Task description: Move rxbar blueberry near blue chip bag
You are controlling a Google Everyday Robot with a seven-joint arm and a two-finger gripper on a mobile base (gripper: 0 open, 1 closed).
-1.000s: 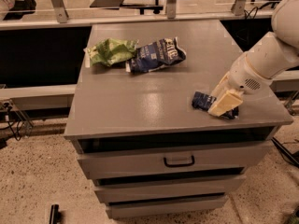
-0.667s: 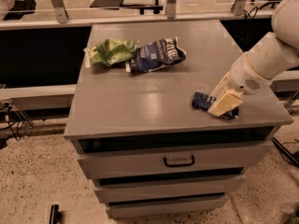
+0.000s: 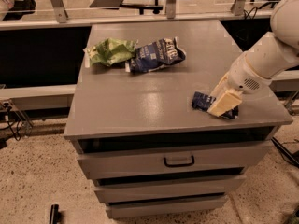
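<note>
The rxbar blueberry (image 3: 202,101) is a small dark blue wrapper lying flat near the front right corner of the grey cabinet top (image 3: 140,101). My gripper (image 3: 223,102) is down on the bar's right part and covers most of it; the bar's left end and a small piece of its right end show. The blue chip bag (image 3: 156,55) lies wrinkled at the back middle of the top, far to the left of the bar and behind it.
A light green bag (image 3: 111,51) lies touching the chip bag's left side. The white arm (image 3: 268,55) comes in from the right. The cabinet has drawers with a dark handle (image 3: 179,161) in front. Railings and chair bases stand behind.
</note>
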